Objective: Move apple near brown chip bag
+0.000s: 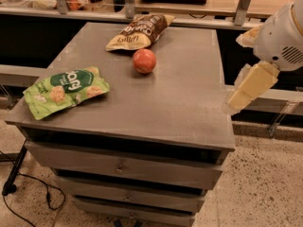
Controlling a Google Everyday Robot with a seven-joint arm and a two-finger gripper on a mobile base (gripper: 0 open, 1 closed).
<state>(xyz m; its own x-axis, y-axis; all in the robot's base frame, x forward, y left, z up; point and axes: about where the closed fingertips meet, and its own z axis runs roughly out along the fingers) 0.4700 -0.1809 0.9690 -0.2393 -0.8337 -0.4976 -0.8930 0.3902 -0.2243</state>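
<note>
The apple [144, 61], small, round and reddish-orange, sits on the grey cabinet top [180, 103], just in front of the brown chip bag [140, 30]. The bag lies crinkled at the far edge, dark brown with a tan-yellow lettered end pointing left. A small gap separates apple and bag. My gripper [248, 88] is the cream-coloured end of the white arm. It hangs off the cabinet's right edge, well to the right of the apple and touching nothing.
A light green bag with a dark green logo [66, 91] lies at the front left of the cabinet top. The cabinet has drawers [123, 167] below. A counter with metal posts [189, 4] runs behind. A cable [28, 197] lies on the floor at left.
</note>
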